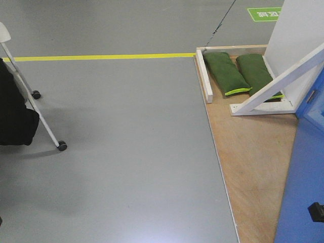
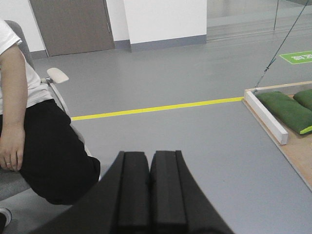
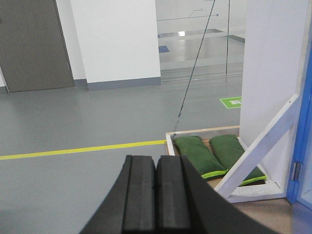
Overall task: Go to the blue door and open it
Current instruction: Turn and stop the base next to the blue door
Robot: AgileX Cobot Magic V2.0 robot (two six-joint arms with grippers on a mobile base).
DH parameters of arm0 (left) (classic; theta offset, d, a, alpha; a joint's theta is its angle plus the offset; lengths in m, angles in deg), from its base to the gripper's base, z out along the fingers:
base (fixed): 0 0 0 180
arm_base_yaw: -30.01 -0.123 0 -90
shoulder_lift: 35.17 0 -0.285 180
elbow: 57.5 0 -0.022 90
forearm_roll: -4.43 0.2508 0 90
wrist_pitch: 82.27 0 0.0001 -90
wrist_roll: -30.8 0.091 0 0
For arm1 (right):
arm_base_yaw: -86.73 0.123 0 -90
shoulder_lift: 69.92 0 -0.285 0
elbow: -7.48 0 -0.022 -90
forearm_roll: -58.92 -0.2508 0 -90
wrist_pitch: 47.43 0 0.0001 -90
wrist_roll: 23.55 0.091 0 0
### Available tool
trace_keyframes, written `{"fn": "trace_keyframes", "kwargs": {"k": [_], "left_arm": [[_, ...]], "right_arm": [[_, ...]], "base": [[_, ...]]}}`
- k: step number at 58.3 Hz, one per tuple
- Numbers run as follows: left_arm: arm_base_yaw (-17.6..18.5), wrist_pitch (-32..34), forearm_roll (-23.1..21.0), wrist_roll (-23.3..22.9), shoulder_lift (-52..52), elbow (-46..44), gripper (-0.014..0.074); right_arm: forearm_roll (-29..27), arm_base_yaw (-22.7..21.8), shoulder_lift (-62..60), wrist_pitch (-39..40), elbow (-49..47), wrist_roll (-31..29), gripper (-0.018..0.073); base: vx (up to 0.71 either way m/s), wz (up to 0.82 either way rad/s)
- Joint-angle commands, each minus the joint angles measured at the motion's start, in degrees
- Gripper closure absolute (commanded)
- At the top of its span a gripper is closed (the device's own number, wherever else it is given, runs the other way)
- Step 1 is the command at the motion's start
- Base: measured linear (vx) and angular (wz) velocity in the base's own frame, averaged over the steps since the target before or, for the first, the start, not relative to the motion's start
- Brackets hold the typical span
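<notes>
Since there is nothing to hold yet, the left gripper (image 2: 150, 165) and the right gripper (image 3: 155, 168) are both squeezed closed, with nothing between them. Close by on the right stands the blue door (image 1: 304, 177), tall and shiny. Only its edge side shows, so I think the robot must drive round to find the handle. The door stands on a flat wooden board (image 1: 253, 152). A slanted white brace (image 1: 276, 83) leans against the white panel (image 1: 298, 35) beside it, likely to keep it from falling. Two green sandbags (image 1: 226, 73) lie on the board just behind the brace, probably to weigh it down. On the left a person (image 2: 44, 146) sits in a wheeled chair (image 1: 30, 96), well apart from the door. The grey floor (image 1: 126, 152) is smooth. A yellow line (image 1: 101, 57) crosses it, and far off are a white wall (image 3: 117, 39) and a grey door (image 2: 73, 24).
</notes>
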Motion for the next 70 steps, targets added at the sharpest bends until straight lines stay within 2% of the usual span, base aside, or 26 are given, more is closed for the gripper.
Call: {"fn": "trace_keyframes", "kwargs": {"k": [1,56,70], "left_arm": [[-0.19,4.94,-0.45,-0.14,0.3,0.26,0.0526],[-0.19,4.94,-0.45,-0.14,0.3,0.26,0.0526],[-0.19,4.94,-0.45,-0.14,0.3,0.26,0.0526]], "right_arm": [[0.17,-0.06,-1.02,4.77,1.13,-0.05,0.0557],[0.29,-0.13,-1.02,4.55,0.63,-0.05,0.0557],[0.29,-0.13,-0.65,-3.0,-12.96,-0.05,0.0557]], "base": [[0.16,0.02],[0.04,0.01],[0.0,0.0]]}}
